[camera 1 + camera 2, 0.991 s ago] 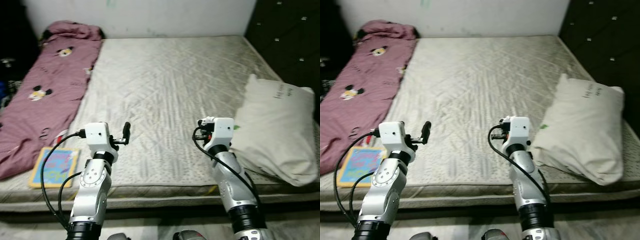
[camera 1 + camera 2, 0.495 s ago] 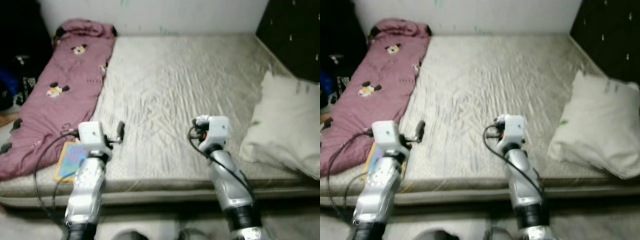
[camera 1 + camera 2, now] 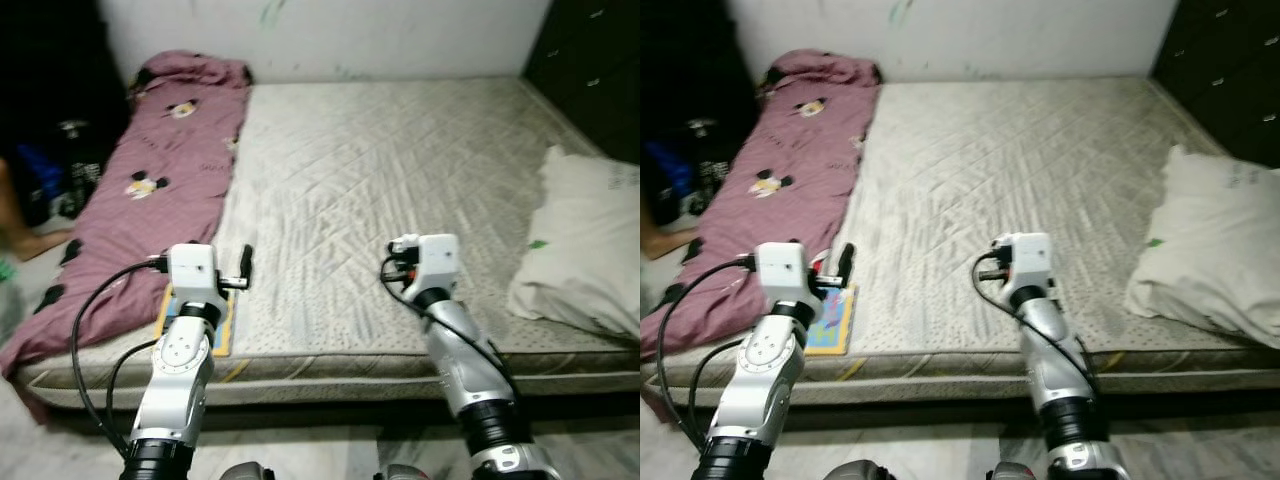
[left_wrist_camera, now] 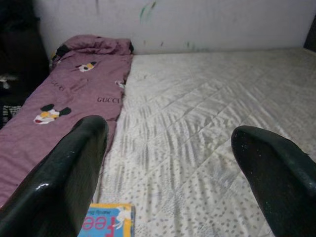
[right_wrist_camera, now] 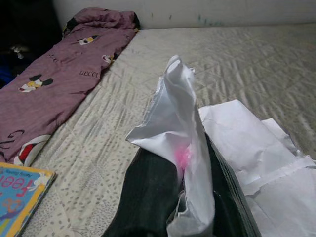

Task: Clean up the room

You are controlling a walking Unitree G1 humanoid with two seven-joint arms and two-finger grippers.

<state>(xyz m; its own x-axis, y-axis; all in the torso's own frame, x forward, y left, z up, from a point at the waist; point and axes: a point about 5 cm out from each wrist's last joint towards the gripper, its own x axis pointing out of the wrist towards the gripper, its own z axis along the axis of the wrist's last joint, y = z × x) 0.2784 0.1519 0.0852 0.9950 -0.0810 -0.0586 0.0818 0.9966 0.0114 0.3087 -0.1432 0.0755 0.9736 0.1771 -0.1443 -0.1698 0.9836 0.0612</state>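
Crumpling paper (image 5: 185, 148) (between right pincer (image 5: 180, 197) fingers)

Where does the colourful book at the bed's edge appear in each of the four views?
Left eye view: the book lies at the mattress's near edge, partly behind the left arm.
Right eye view: same edge, beside the left arm.
Left wrist view: next to the blanket's near end.
Right wrist view: beside the blanket's near end.
Shared landmark: the maroon blanket alongside the book.

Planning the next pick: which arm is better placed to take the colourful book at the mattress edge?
Left. The left gripper hangs open just beside the book, while the right gripper is shut on white paper.
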